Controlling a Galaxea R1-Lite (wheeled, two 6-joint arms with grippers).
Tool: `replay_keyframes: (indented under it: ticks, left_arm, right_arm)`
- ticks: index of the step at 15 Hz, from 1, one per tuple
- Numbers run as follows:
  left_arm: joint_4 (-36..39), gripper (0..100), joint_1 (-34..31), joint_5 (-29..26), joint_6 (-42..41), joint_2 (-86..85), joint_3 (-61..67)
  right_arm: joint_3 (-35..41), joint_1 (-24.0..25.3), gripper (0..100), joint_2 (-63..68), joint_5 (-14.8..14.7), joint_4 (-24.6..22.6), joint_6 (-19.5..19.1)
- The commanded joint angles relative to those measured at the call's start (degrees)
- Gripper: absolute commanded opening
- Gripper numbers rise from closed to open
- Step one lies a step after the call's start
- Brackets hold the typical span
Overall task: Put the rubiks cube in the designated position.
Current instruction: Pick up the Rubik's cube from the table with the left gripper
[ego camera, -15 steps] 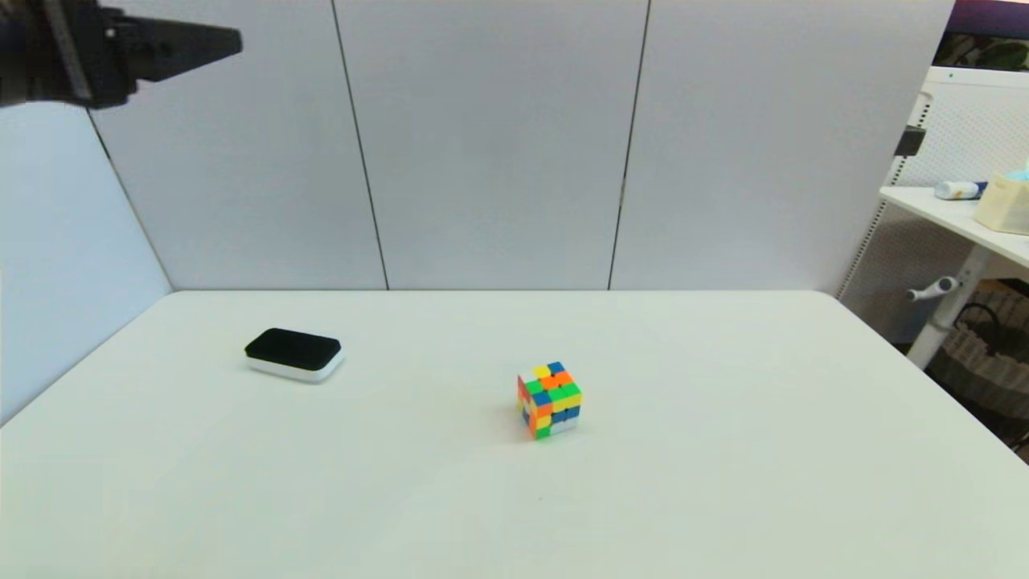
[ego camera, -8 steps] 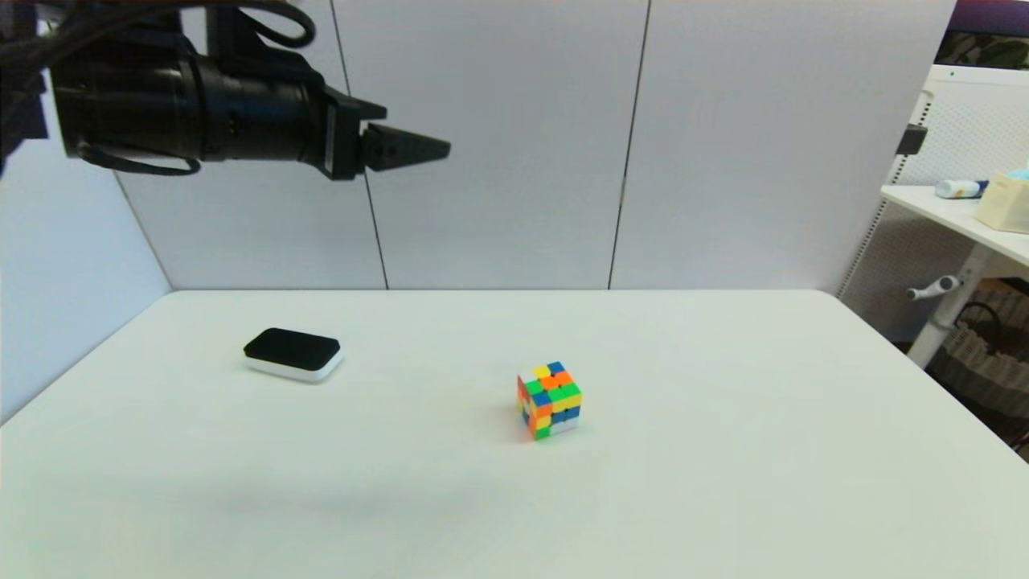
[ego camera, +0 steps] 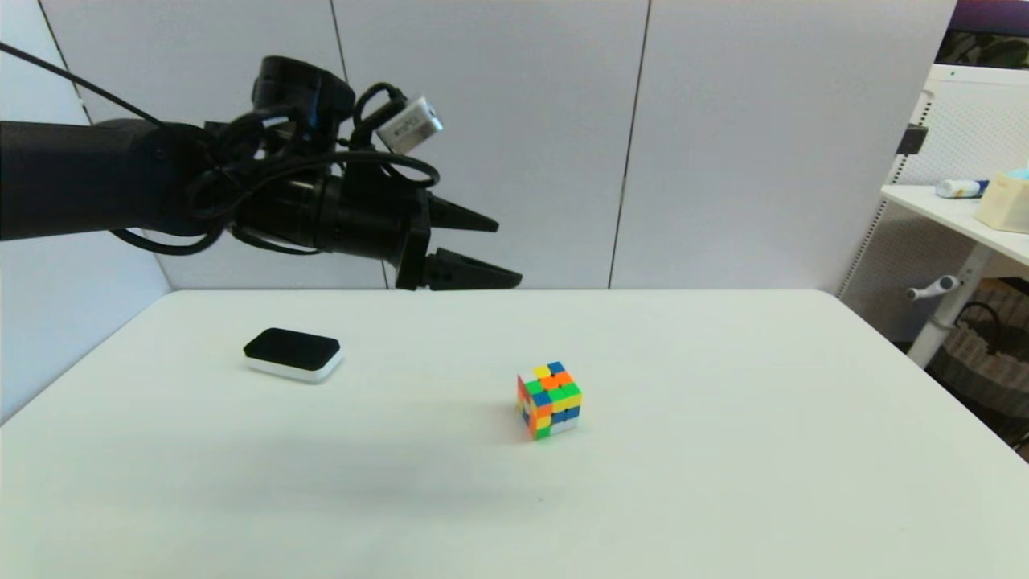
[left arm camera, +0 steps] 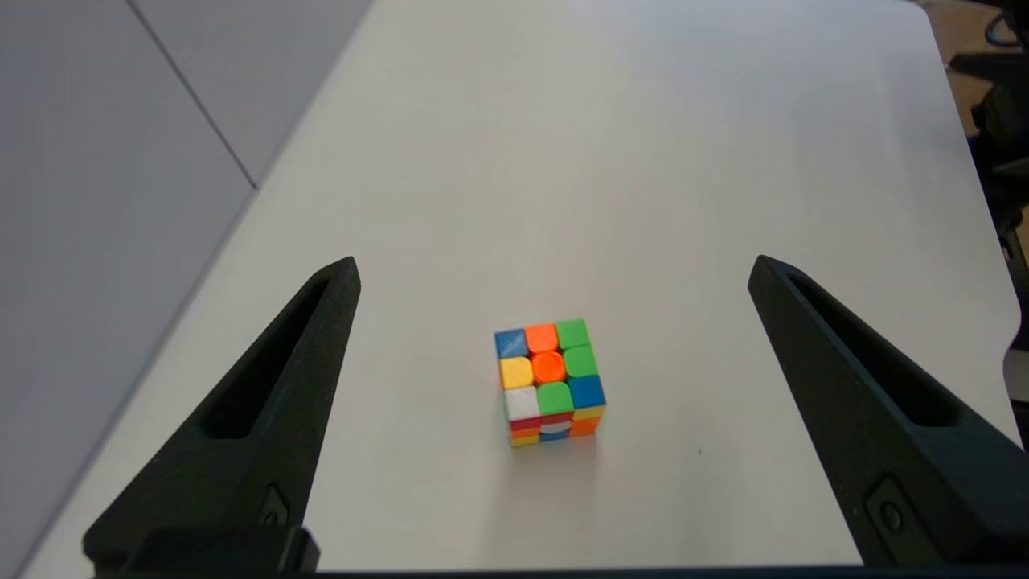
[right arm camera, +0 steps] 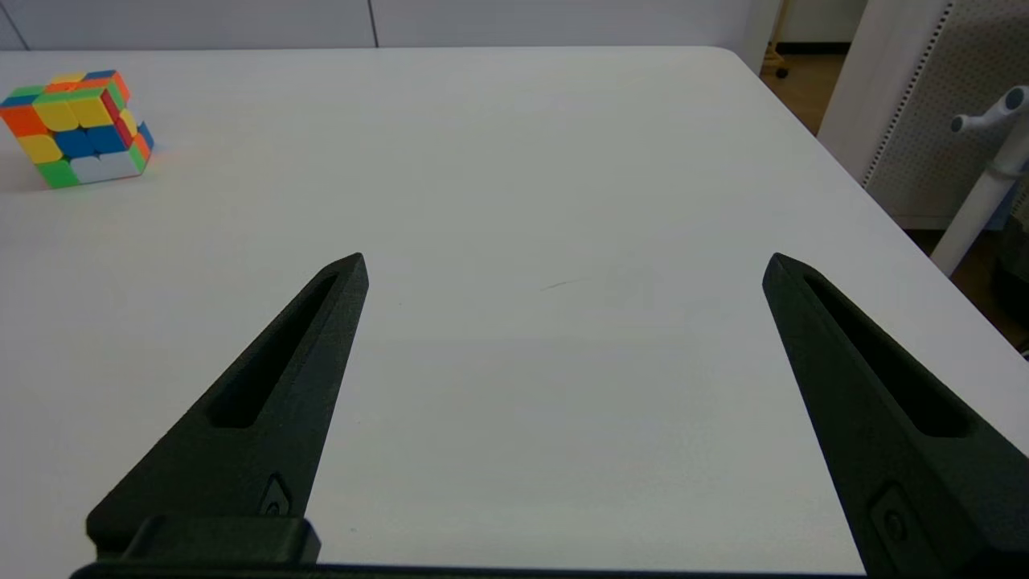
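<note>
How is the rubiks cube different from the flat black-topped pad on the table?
The rubiks cube is a tall block with many bright colours; the pad is low and flat, black on top, white below. The cube stands near the table's middle, the pad further left. Both rest untouched on the white table.

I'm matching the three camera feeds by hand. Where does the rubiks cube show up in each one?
Head view: rubiks cube sits mid-table, right of the black-topped pad.
Left wrist view: cube centred between the open left gripper fingers, well below.
Right wrist view: cube at upper left corner.
Shared landmark: the white table.
</note>
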State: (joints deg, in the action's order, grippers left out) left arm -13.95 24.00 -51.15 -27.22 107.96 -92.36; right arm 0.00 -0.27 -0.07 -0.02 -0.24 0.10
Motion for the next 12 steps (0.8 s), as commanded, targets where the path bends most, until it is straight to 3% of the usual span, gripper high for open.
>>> replay_keyframes:
  ticks: [1,3,6,9,12]
  left_arm:
    - [-0.03,100,2.72,3.6,-0.64,4.01,4.47]
    - [-0.12,100,4.47,7.82,-0.38,5.59,4.55]
    - [-0.2,100,5.97,8.35,0.24,7.0,6.4]
    - [-0.03,100,7.81,13.8,0.59,8.67,7.28]
    - [0.15,100,8.6,15.2,0.59,10.87,7.28]
  right_arm:
    - [0.0,0.0,100,0.07,-0.06,-0.02,-0.01]
    - [0.0,0.0,100,0.07,-0.06,-0.02,-0.01]
    - [0.0,0.0,100,0.07,0.02,-0.02,-0.01]
    - [0.0,0.0,100,0.07,-0.06,-0.02,-0.01]
    - [0.0,0.0,100,0.07,0.02,-0.02,-0.01]
